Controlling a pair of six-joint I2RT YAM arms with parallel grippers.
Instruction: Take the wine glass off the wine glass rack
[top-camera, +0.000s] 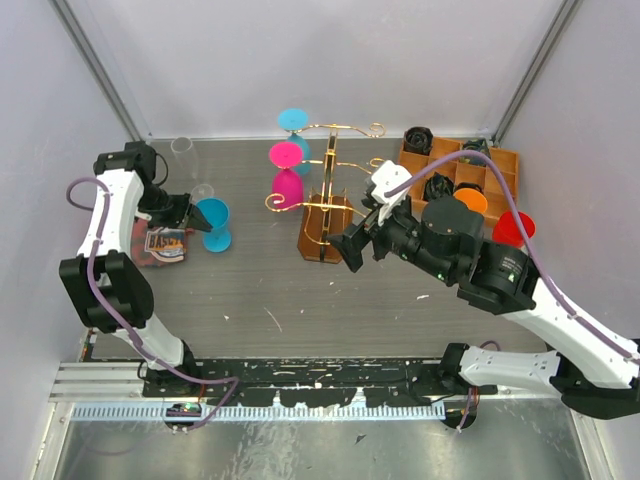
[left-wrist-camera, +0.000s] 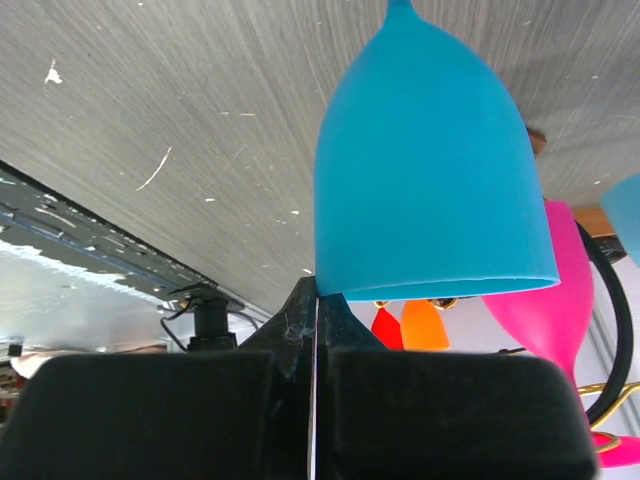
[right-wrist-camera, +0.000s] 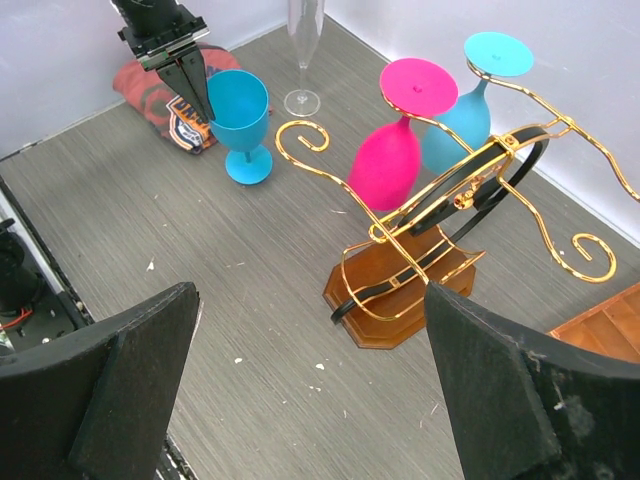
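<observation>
My left gripper (top-camera: 203, 224) is squeezed almost shut, its tips at the rim of the blue wine glass (top-camera: 215, 222). That glass stands upright on the table (top-camera: 260, 295), left of centre in the top view. Whether the rim is pinched I cannot tell. The wine glass rack (top-camera: 325, 215) sits mid-frame with a pink glass (top-camera: 287, 180) hanging on it. My right gripper (top-camera: 352, 250) gapes wide, empty.

Bright, even, diffuse light with faint soft shadows; wrist views blur at nearest foreground.

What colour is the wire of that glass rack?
Gold; the wine glass rack shows best in right wrist view.
</observation>
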